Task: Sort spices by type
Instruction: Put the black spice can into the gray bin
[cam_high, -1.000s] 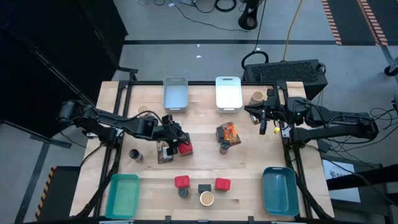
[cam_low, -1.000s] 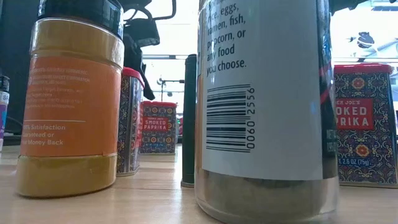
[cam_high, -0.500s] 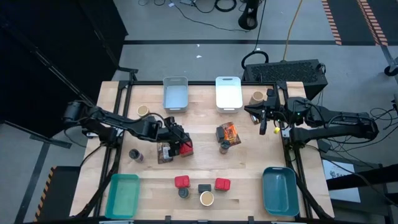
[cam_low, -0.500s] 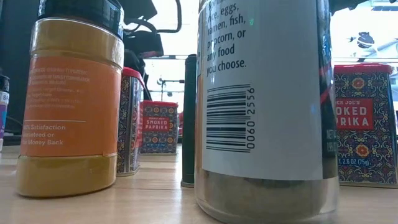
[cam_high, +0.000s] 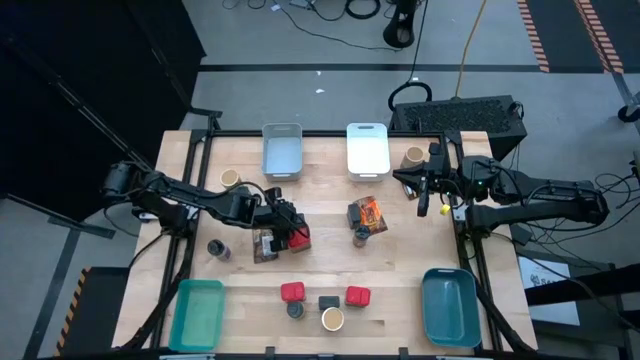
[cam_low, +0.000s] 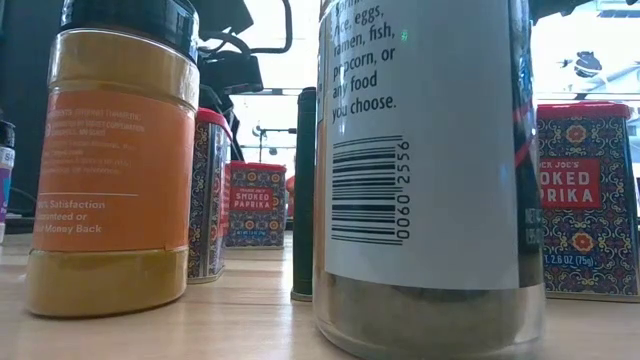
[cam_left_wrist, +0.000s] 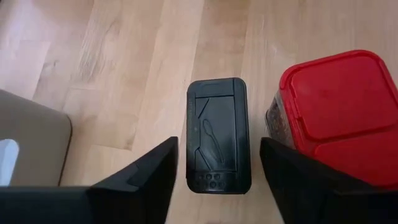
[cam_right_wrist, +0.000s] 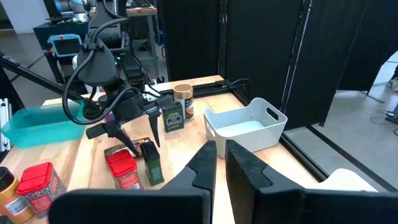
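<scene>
In the left wrist view a black-lidded dark tin (cam_left_wrist: 217, 134) stands upright on the wood, with a red-lidded tin (cam_left_wrist: 333, 109) close beside it. My left gripper (cam_left_wrist: 219, 177) is open and points steeply down over the black lid. One finger stands on either side of the lid with a narrow gap, touching nothing. In the high view this gripper (cam_high: 284, 230) sits left of the table's middle, next to the red tin (cam_high: 299, 239). My right gripper (cam_high: 422, 200) waits shut above the far right of the table.
A grey-blue bin (cam_high: 282, 150) and a white bin (cam_high: 368, 148) stand at the far edge. A teal bin (cam_high: 198, 312) and a blue bin (cam_high: 450, 305) are at the near corners. Red tins (cam_high: 292, 292), jars (cam_high: 332, 319) and a printed packet (cam_high: 369, 212) are scattered between them.
My left arm's elbow has swung a little toward the table's middle. Its gripper has stayed over the black-lidded tin.
</scene>
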